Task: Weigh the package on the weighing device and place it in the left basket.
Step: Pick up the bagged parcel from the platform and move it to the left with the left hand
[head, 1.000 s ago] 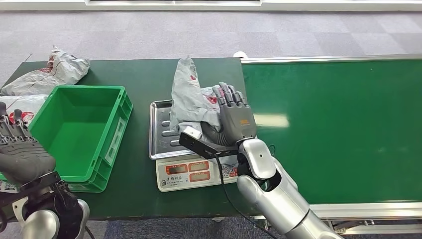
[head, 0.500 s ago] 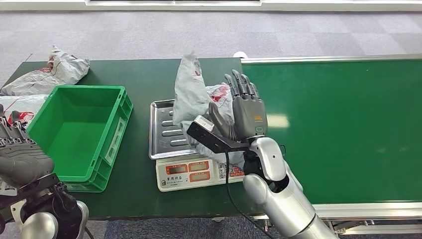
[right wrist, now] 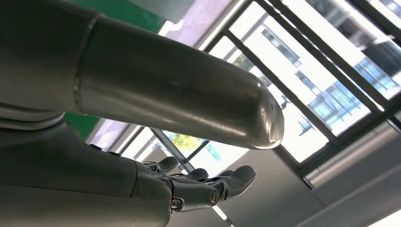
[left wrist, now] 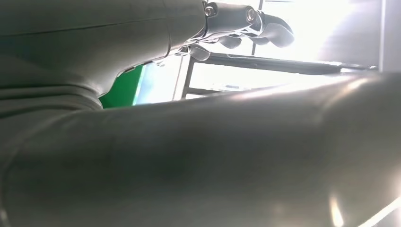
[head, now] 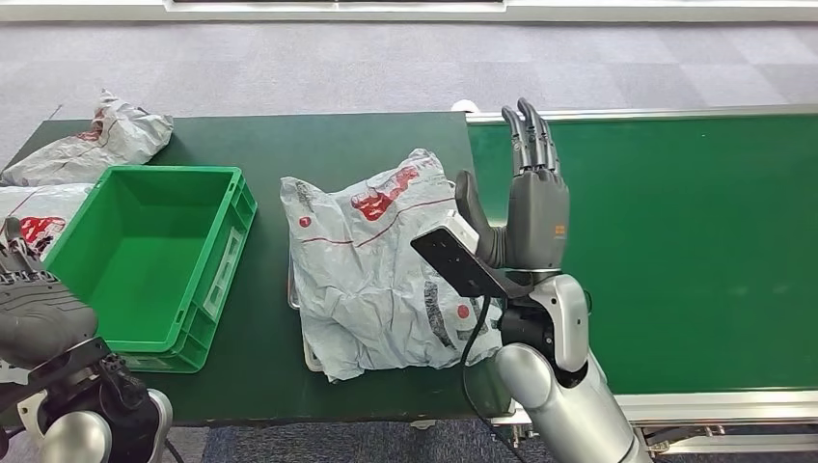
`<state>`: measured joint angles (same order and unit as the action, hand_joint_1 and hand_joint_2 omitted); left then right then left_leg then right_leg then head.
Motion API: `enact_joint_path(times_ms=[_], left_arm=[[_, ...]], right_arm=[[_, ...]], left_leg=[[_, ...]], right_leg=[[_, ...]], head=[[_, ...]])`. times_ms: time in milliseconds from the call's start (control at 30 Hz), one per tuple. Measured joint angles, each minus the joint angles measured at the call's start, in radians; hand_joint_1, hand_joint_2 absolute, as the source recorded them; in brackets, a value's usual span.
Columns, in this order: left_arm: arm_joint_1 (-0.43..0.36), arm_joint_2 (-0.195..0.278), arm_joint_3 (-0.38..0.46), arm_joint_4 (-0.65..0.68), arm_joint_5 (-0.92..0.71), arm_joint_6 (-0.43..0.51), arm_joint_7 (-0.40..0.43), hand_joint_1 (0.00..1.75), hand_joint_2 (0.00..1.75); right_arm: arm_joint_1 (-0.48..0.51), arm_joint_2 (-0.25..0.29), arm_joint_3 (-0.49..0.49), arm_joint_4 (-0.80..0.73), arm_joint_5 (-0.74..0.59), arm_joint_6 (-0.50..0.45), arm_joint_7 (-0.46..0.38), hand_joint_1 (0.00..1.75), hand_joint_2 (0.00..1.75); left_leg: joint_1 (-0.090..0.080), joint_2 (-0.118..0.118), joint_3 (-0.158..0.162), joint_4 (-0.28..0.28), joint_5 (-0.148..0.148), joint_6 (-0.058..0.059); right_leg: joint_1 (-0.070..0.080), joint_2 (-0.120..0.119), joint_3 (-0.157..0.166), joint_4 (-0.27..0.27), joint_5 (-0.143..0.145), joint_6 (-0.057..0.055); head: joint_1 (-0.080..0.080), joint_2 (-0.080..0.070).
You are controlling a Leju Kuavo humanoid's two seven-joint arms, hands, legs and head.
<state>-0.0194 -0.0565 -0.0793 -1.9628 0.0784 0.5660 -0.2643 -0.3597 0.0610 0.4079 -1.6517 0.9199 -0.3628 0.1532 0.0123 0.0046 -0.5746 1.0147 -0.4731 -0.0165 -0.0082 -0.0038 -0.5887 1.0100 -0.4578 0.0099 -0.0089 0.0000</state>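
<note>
Dark green table on grey carpet, green conveyor belt butted against its right side. Nearest: left hand low at the table's front-left corner, just beside the green basket; holds nothing I can see, finger spread not readable. Right hand raised over the seam between table and belt, fingers straight and together, thumb out, empty.

Change vs a second ago: the package was bunched upright under the right hand with the scale's tray and display exposed. Now released, it lies flat and spread out, covering the scale completely. Right hand has lifted clear to the right.

Read: weighing step in progress. Basket empty, transfer left pending. Beyond the basket, two more grey bags at the far-left edge.
</note>
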Motion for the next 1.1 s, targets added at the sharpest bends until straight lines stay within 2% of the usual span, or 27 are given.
enact_joint_path(times_ms=[300,433,500,567,667,733,900,1100], left_arm=[[0.049,-0.018,0.048,-0.065,0.191,0.113,-0.170,0.00,0.00],[0.054,-0.033,0.070,-0.089,0.193,0.121,-0.218,0.00,0.00],[0.045,-0.039,0.075,-0.092,0.166,0.121,-0.258,0.00,0.00],[0.029,-0.043,0.079,-0.094,0.149,0.121,-0.283,0.00,0.00],[-0.002,-0.042,0.079,-0.092,0.153,0.121,-0.263,0.00,0.00],[-0.026,-0.036,0.075,-0.086,0.153,0.121,-0.239,0.00,0.00],[-0.064,-0.023,0.063,-0.073,0.149,0.121,-0.220,0.00,0.00],[-0.075,-0.016,0.052,-0.063,0.136,0.121,-0.219,0.00,0.00]], right_arm=[[0.061,-0.033,-0.054,-0.183,-0.156,-0.198,-0.178,0.00,0.00],[0.108,-0.040,-0.090,-0.313,-0.200,-0.301,-0.279,0.00,0.00],[0.147,-0.040,-0.120,-0.388,-0.212,-0.327,-0.377,0.00,0.00],[0.196,-0.026,-0.164,-0.459,-0.236,-0.334,-0.511,0.00,0.00],[0.278,0.034,-0.263,-0.560,-0.307,-0.336,-0.744,0.00,0.00],[0.323,0.074,-0.324,-0.622,-0.314,-0.338,-0.827,0.00,0.00],[0.383,0.126,-0.408,-0.712,-0.299,-0.338,-0.850,0.00,0.00],[0.405,0.151,-0.449,-0.754,-0.286,-0.336,-0.851,0.00,0.00]], left_leg=[[0.000,0.000,-0.001,0.000,-0.001,0.000],[0.000,-0.001,-0.001,0.000,-0.001,0.000],[0.000,-0.001,-0.001,0.000,-0.001,0.000],[0.000,-0.001,-0.001,0.000,-0.001,0.001],[0.000,-0.002,0.000,0.000,-0.001,0.001],[0.000,-0.001,0.000,0.000,-0.001,0.001],[0.000,0.001,0.000,0.000,-0.001,0.001],[0.000,0.001,0.001,0.000,-0.001,0.001]], right_leg=[[0.000,0.000,-0.001,0.000,0.000,0.000],[0.000,-0.002,-0.001,0.000,-0.001,0.000],[0.000,-0.002,-0.001,0.000,-0.001,0.000],[0.000,-0.002,-0.001,0.000,-0.001,0.000],[0.000,-0.003,0.000,0.000,-0.001,0.000],[0.000,-0.003,0.000,0.000,-0.001,0.000],[0.000,-0.001,0.000,0.000,-0.001,-0.001],[0.000,-0.001,0.000,0.000,-0.001,-0.001]], head=[[0.000,0.000],[0.000,0.000],[0.000,0.000],[0.000,0.000],[0.000,0.000],[0.000,0.000],[0.000,0.000],[0.000,0.000]])
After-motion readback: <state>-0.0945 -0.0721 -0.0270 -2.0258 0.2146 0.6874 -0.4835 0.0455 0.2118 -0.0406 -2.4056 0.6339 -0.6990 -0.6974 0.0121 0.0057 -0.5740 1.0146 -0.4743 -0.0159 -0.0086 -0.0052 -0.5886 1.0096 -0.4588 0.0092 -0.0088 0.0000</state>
